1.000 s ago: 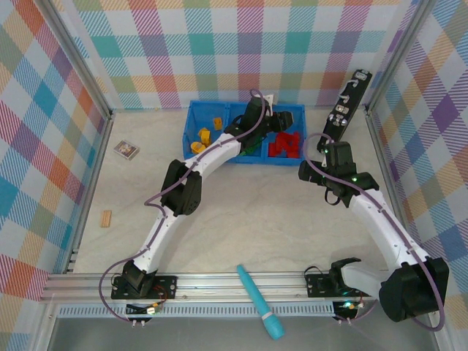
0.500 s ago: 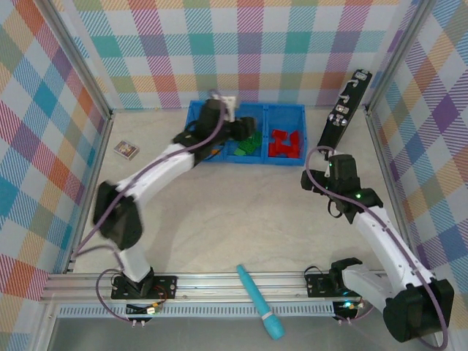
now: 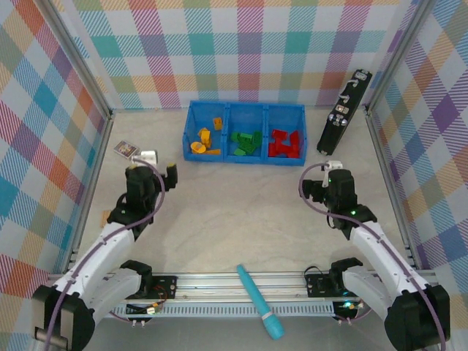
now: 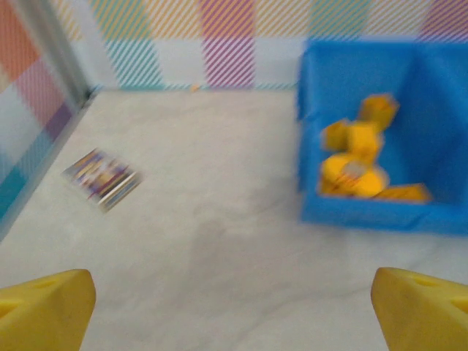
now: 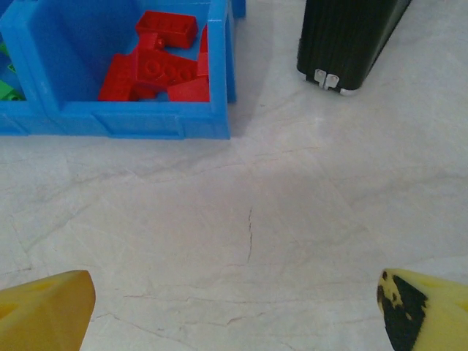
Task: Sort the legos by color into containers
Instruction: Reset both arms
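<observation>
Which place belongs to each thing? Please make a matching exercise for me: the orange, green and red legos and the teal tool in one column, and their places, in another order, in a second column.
Things
1. orange legos
2. green legos
3. red legos
4. teal tool

Places
A. right compartment of the blue tray
B. at the near edge of the table
C. left compartment of the tray
D. middle compartment of the tray

Pairs: 1-C, 2-D, 3-A, 4-B
</observation>
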### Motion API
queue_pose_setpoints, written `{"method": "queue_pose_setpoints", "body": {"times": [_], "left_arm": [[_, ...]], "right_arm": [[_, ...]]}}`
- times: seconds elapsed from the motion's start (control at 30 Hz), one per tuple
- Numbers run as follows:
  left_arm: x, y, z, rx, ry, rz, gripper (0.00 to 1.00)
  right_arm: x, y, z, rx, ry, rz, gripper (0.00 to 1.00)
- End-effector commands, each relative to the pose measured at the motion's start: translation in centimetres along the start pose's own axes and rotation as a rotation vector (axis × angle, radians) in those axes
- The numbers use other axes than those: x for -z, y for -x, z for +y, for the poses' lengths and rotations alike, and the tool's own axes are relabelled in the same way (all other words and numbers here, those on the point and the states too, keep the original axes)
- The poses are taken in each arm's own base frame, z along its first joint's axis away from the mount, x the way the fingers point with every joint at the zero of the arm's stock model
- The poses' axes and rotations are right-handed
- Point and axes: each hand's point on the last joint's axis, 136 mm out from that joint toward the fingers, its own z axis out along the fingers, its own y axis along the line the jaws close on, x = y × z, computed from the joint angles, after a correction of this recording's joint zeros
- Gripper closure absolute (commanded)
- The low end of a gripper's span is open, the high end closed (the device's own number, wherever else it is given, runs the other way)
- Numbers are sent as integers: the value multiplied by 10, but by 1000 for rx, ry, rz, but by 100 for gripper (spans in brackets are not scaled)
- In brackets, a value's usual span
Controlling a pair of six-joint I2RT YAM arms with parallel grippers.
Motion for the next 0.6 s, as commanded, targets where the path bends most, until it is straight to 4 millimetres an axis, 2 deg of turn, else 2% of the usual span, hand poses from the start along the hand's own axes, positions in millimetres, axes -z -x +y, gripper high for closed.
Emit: {"method": "queue_pose_setpoints", "body": {"times": [0.0,0.1,0.27,0.4,0.43,0.5,0.57], "left_arm": [[-13,-5,25,77,92,-100,1],[-35,-33,22,101,56,-111,0],[-61,-49,5,54,-27,-157,0],[-85,-80,0,70,-80,-121,0],[-86,-75,0,73,-84,-165,0],[-84,-82,1,80,-99,-95,0],[-100,-80,-4,64,-106,-54,0]], "right_arm": [[-4,19,8,71,50,-191,1],[-8,19,9,105,58,-273,1],[-14,19,12,151,66,-291,1],[-19,21,13,155,71,-326,1],[-21,22,14,165,73,-330,1],[-26,24,16,182,79,-338,1],[-34,27,18,220,76,-335,1]]}}
